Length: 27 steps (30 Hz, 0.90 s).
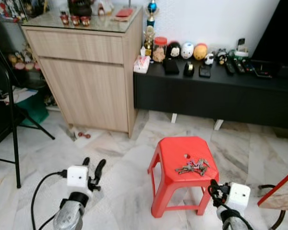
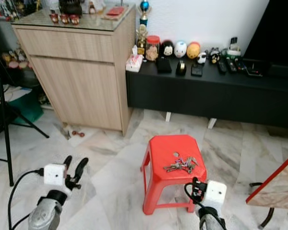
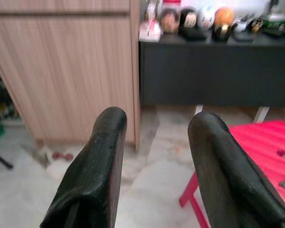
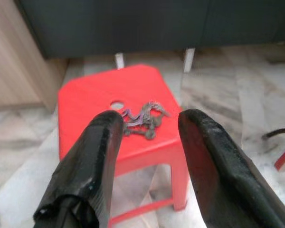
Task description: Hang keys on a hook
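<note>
A tall wooden cabinet [image 1: 89, 72] stands against a long black TV console [image 1: 216, 91] carrying figurines and remotes. On the marble floor before them sits 1 red plastic stool [image 1: 180, 165], with a bunch of keys [image 1: 193, 166] lying on its seat. The right pincer [image 4: 147, 156] hovers near the keys, fingers spread and empty. The left pincer [image 1: 92, 170] hangs over the floor, also spread apart.

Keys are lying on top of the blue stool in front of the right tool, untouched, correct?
Not quite: the stool is red, not blue, as the left eye view shows. The keys do lie on its top, untouched, in front of the open right tool.
</note>
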### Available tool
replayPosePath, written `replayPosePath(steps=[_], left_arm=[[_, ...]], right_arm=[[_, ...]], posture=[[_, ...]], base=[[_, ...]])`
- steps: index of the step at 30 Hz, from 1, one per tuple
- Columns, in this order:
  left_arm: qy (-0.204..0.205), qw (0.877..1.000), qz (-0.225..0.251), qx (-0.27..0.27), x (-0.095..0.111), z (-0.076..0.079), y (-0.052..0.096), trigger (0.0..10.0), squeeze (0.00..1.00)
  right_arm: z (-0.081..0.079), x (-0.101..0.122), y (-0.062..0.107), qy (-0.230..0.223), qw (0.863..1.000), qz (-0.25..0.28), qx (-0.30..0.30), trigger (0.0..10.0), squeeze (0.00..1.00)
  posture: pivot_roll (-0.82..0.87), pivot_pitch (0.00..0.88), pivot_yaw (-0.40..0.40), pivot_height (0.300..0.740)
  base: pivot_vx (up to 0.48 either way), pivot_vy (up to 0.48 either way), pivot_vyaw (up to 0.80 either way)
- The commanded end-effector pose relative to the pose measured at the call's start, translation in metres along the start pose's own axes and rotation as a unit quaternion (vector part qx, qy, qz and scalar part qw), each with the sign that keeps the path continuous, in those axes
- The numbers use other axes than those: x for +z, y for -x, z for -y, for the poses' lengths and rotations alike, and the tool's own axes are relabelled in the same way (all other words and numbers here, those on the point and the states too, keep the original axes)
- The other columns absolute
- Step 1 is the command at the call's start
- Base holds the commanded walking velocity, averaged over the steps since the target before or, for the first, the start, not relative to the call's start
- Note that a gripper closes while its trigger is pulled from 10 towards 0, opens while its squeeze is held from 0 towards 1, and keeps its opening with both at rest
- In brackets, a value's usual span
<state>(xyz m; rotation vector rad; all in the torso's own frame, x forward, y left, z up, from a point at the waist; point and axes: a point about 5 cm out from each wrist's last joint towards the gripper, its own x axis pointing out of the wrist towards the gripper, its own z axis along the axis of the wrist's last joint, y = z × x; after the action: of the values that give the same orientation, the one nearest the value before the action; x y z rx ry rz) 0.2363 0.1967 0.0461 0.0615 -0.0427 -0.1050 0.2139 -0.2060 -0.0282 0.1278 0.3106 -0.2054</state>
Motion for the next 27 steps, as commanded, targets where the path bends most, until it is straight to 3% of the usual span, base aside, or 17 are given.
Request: replayPosePath(steps=[1, 5, 11, 18, 27], left_arm=[[0.011, 1.000, -0.027, -0.003, -0.006, 0.003, 0.011, 10.0, 0.00], [0.030, 0.999, -0.042, 0.018, -0.006, -0.001, 0.016, 10.0, 0.00], [0.025, 0.998, -0.052, 0.024, -0.006, -0.008, 0.014, 10.0, 0.00], [0.025, 0.998, -0.060, 0.000, -0.001, -0.002, 0.010, 10.0, 0.00], [0.015, 0.998, -0.061, -0.010, 0.004, -0.001, 0.005, 10.0, 0.00]], right_arm=[[0.009, -0.011, 0.009, -0.010, 0.999, -0.021, -0.023, 10.0, 0.00], [0.011, -0.017, 0.012, -0.002, 0.999, -0.042, -0.025, 10.0, 0.00], [0.011, -0.018, 0.011, 0.011, 0.998, -0.053, -0.026, 10.0, 0.00], [0.010, -0.019, 0.011, -0.015, 0.998, -0.055, -0.035, 10.0, 0.00], [0.009, -0.017, 0.008, -0.014, 0.998, -0.054, -0.038, 10.0, 0.00]], posture=[[0.16, 0.000, -0.057, 0.736], [0.17, 0.000, -0.061, 0.736], [0.17, 0.000, -0.063, 0.736], [0.17, 0.000, -0.048, 0.736], [0.18, 0.000, -0.051, 0.736]], base=[[0.000, 0.000, 0.00], [0.000, 0.000, 0.00], [0.000, 0.000, 0.27], [0.300, 0.000, 0.11], [0.311, 0.000, 0.00]])
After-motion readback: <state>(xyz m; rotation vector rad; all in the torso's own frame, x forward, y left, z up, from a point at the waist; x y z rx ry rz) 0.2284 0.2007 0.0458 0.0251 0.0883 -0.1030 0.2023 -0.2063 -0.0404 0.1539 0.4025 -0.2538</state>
